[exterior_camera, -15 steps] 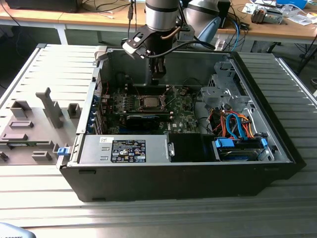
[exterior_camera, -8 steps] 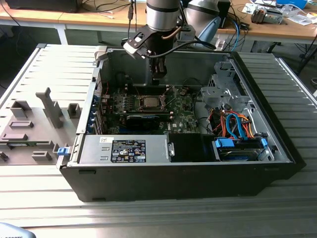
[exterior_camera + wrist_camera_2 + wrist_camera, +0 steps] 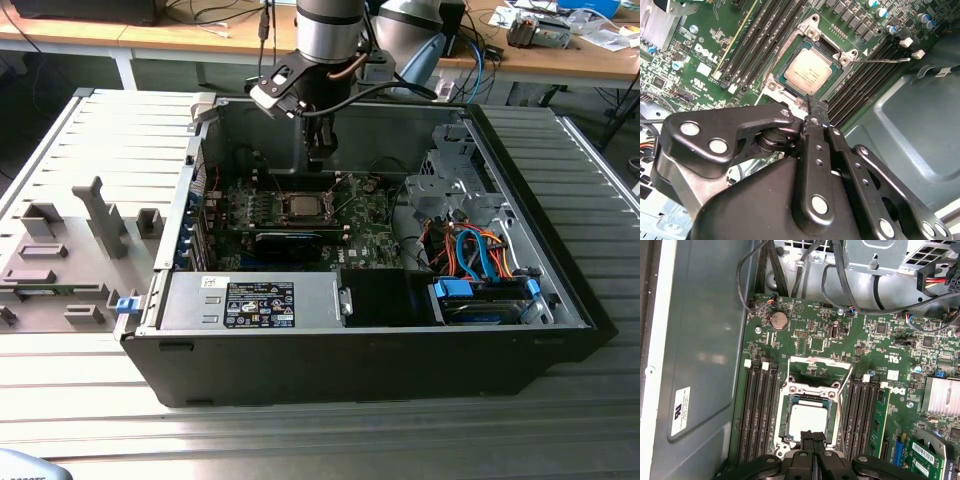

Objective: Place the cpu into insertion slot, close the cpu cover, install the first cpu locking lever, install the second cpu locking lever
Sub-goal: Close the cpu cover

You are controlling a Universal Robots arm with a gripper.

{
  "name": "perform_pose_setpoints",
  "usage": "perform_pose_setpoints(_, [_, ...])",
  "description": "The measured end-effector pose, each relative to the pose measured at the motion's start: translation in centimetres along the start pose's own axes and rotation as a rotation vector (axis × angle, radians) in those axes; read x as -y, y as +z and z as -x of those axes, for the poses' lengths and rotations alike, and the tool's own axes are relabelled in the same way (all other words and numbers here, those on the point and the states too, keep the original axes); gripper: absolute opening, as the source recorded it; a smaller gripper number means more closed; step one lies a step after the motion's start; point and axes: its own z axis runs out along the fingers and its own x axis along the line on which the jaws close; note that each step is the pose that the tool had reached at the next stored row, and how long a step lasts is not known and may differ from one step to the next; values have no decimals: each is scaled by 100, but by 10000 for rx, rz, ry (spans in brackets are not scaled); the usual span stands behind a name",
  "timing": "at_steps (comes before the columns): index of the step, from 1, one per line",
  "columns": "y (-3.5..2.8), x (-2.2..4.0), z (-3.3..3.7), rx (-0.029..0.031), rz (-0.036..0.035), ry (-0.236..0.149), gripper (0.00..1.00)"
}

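**Inspector:** Position of the arm?

**Assistant:** The gripper [image 3: 322, 157] hangs inside the open computer case [image 3: 350, 370], which stands on the slatted bench [image 3: 300, 440]. It is over the green motherboard [image 3: 805, 340], above the insertion slot [image 3: 784, 415].

**Inspector:** Fingers?

**Assistant:** The fingers [image 3: 808, 437] are pressed together pad to pad in both wrist views, with nothing held between them. Their tips overlap the edge of the chip in the first wrist view. I cannot tell whether they touch it.

**Inspector:** Location of the cpu?

**Assistant:** The cpu [image 3: 807, 71] lies flat in the insertion slot, silvery face up and square to the rim. It sits between two banks of memory slots [image 3: 757, 410].

**Inspector:** Cover?

**Assistant:** The cpu cover [image 3: 817, 360] is swung open. Its frame stands off the side of the slot away from the fingers, with green board visible through its window. It is not over the chip.

**Inspector:** Levers?

**Assistant:** One locking lever [image 3: 885, 60], a thin metal rod, reaches out from a corner of the slot across the memory slots.

**Inspector:** Other items noted?

**Assistant:** On the board there is a coin battery [image 3: 779, 319] and a finned heat sink [image 3: 942, 395]. Blue and orange cables [image 3: 480, 255] lie in the case toward the exterior view's right. Grey fixture blocks [image 3: 105, 215] stand on the bench beside the case, on the exterior view's left
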Motion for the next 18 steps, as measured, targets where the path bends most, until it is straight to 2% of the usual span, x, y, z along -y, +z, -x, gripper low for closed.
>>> perform_pose_setpoints(18, [-2, -69, 10, 0, 0, 2, 11])
